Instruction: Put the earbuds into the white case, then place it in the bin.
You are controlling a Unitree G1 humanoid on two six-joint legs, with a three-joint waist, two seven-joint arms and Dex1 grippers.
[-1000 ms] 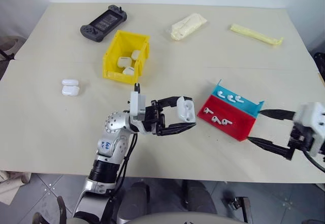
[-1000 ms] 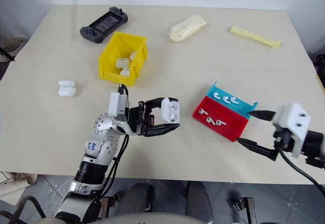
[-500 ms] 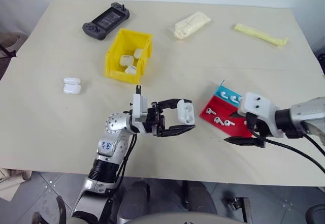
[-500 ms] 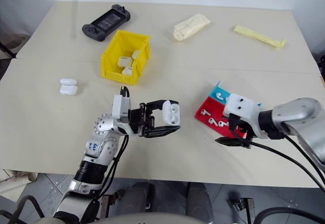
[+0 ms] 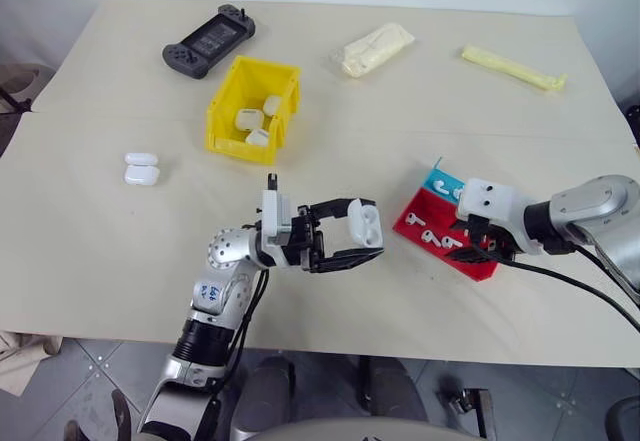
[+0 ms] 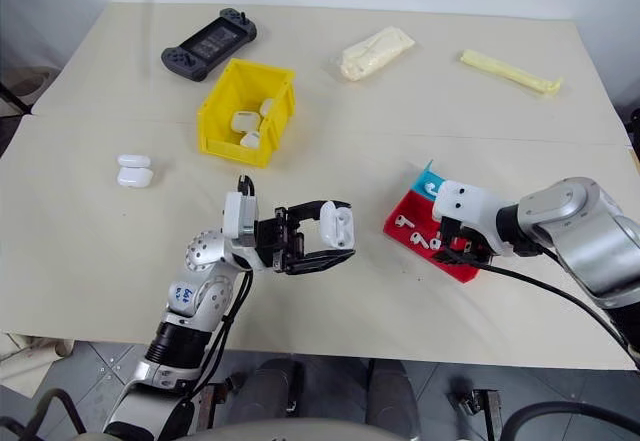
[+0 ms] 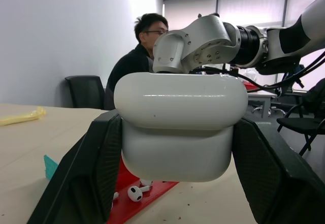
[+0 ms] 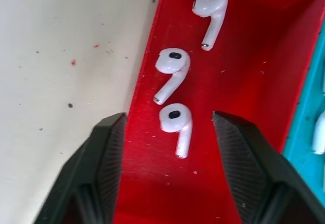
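Observation:
My left gripper (image 5: 362, 233) is shut on the white case (image 5: 364, 222), held above the table near its front edge; in the left wrist view the case (image 7: 177, 122) sits between both fingers, its lid open. Three earbuds lie in the red half of the tray (image 8: 254, 56): one (image 8: 209, 3), a second (image 8: 171, 64) and a third (image 8: 175, 120). My right gripper (image 8: 170, 121) hangs open low over the tray, one finger on each side of the third earbud without touching it. More earbuds (image 5: 442, 186) lie in the blue half. The yellow bin (image 5: 222, 111) stands at the back left with several white cases inside.
A dark grey game console (image 5: 208, 39) lies behind the bin. One more white case rests at the left. A cream packet (image 5: 373, 49) and a yellow strip (image 5: 512, 67) lie at the back. A person (image 7: 137, 56) sits beyond the table.
My right arm has swung in from the right edge to the red tray and lowered its gripper over the earbuds, fingers closer together. The left gripper and case have stayed put.

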